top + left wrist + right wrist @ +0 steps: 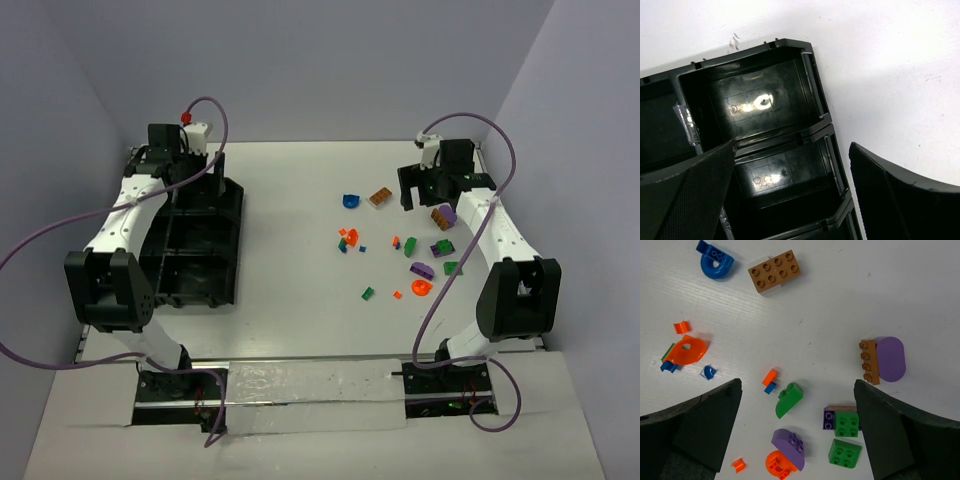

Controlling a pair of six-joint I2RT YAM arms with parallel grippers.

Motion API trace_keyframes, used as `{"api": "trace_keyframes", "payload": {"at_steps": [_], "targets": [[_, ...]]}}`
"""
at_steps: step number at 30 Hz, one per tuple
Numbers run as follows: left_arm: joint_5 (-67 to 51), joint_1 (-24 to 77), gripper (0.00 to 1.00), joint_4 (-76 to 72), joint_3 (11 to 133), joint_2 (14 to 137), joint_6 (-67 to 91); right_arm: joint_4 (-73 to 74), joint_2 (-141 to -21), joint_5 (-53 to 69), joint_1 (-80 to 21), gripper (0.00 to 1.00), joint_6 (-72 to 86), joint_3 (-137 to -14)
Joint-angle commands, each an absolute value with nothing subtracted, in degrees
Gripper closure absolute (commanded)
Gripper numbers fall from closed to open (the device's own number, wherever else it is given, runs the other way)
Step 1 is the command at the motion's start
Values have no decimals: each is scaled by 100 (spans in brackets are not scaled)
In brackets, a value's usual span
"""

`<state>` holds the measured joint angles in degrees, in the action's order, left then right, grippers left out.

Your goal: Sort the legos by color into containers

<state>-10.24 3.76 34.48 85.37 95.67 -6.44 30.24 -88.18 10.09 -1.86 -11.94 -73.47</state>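
The legos lie scattered on the white table right of centre: a blue rounded piece [349, 201], a brown brick [380, 197], an orange round piece [349, 238] and green ones [411, 246]. My right gripper [420, 195] hangs open above them. In the right wrist view its tips [797, 385] straddle a green rounded piece [789, 400], a purple-and-green stack [842, 421] and a purple rounded piece [790, 447] without touching any. The containers are a black divided tray [238, 215] at left. My left gripper [792, 146] is open and holds nothing over the tray's far compartments [812, 75].
A brown-and-purple piece [883, 360] lies just beyond my right finger. Small orange and blue bits [769, 380] sit near the left finger. The grey walls close in the table on three sides. The tray compartments seen from the left wrist hold no bricks.
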Motion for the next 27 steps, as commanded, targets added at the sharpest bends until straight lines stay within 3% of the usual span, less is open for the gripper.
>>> {"api": "trace_keyframes", "payload": {"at_steps": [1, 15, 27], "targets": [[-1029, 455, 1, 3252, 8550, 9333, -760, 3141, -8706, 787, -57, 0, -1446, -7371], [-609, 1522, 1, 3059, 8503, 9367, -1483, 4064, -10126, 330, 725, 0, -2225, -8553], [-608, 1615, 1, 3101, 8640, 9591, -1387, 4330, -11299, 213, 805, 0, -2443, -9347]]}}
